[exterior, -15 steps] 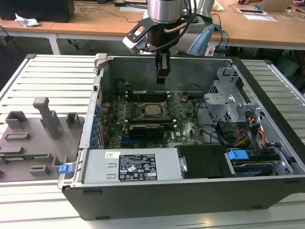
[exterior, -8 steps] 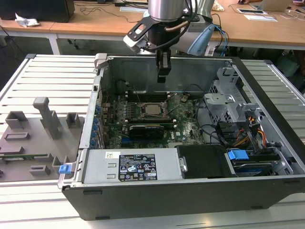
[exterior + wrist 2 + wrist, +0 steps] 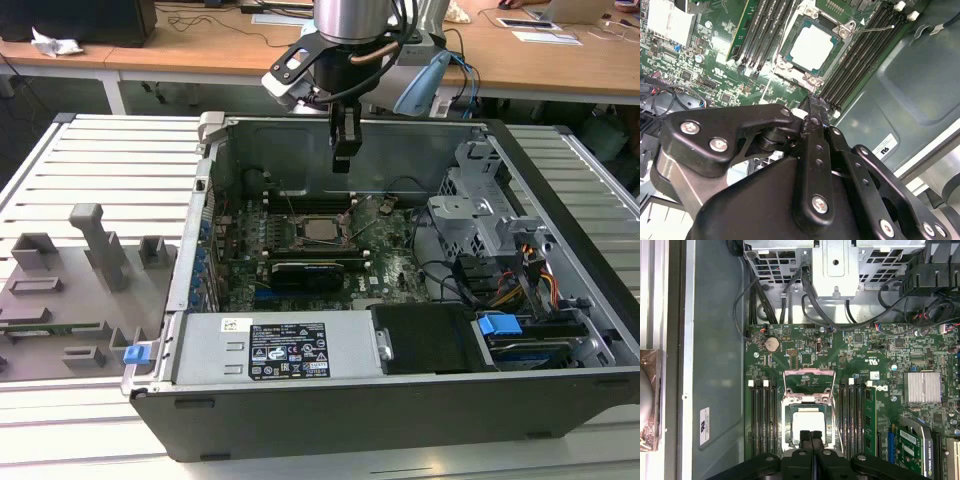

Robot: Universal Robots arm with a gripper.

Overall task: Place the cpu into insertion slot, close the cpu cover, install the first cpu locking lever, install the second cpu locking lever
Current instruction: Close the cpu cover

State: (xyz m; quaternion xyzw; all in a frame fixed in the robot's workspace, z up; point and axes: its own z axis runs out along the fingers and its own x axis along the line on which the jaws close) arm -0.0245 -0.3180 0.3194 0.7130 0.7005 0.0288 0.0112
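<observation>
cpu (image 3: 811, 45) in insertion slot (image 3: 786, 422), end effector (image 3: 343, 162) above

Bright, even light, with white glare on the cpu (image 3: 811, 47).

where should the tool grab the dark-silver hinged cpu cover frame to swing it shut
Probably its free edge bar, farthest from the hinge: the dark-silver windowed metal cover is swung open next to the seated square silver-topped cpu. Come from above and pinch the thin plate across its thickness; the shut tool would need to open first.
</observation>
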